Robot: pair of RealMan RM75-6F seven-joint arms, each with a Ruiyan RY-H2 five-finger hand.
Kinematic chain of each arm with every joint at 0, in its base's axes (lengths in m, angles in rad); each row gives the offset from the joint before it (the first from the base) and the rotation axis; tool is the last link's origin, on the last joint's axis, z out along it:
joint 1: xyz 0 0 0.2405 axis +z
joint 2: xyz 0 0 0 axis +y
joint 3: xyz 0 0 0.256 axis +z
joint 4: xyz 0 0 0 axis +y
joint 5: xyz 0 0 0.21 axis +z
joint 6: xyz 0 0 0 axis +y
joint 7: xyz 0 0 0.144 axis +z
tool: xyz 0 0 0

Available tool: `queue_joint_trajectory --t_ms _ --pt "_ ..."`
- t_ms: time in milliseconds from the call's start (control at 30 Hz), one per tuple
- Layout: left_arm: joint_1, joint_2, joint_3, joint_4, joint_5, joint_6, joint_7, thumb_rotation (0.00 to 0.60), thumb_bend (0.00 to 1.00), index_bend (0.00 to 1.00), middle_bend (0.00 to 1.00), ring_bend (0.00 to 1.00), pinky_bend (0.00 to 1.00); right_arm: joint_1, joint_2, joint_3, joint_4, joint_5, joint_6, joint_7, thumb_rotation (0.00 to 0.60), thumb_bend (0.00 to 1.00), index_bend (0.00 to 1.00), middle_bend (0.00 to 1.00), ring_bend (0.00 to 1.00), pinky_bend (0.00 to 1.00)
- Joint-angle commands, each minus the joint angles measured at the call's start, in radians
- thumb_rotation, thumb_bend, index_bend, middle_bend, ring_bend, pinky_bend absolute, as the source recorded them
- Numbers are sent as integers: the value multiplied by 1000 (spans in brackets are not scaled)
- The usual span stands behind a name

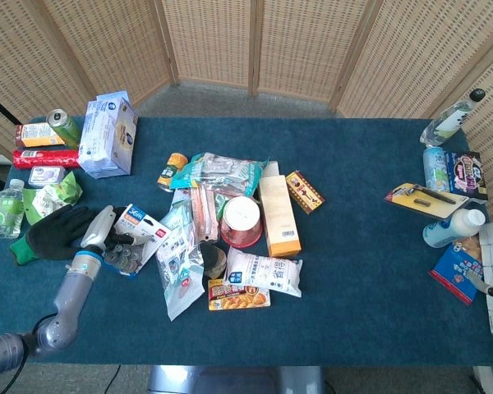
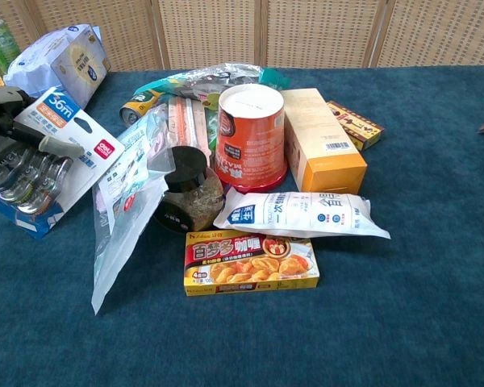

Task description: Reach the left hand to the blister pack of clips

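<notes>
Near the table's left edge, our left hand (image 2: 12,133) has its fingers (image 2: 63,147) clasped on the blister pack of clips (image 2: 52,149). We risk it dragging the clear bag (image 2: 125,214) beside it.

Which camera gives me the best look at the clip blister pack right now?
Chest view: the blister pack of clips fills the left side, clips and label legible, left hand on it. Head view shows the whole pack, but small.
</notes>
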Motion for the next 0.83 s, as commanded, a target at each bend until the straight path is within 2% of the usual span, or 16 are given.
queue_joint_trajectory --t_ms 33,300,500,633,833 --pt "20 48 -20 -53 17 32 2 600 127 631 1000 902 942 1 0 0 -2 -1 -1 0 600 0 0 0 0 0" --pt "44 151 -53 -199 45 71 10 600 126 639 1000 902 942 1 2 -2 -12 -8 2 -4 600 0 0 0 0 0" --pt "65 271 -96 -363 90 142 42 600 126 640 1000 901 942 2 5 0 -18 -6 0 0 600 0 0 0 0 0" --pt "73 359 -138 -458 79 194 77 600 126 642 1000 901 942 4 6 0 -23 -9 0 -1 600 0 0 0 0 0" --pt "75 437 -175 -536 47 233 102 600 125 642 1000 905 942 5 4 -4 -26 -14 -3 -6 600 0 0 0 0 0"
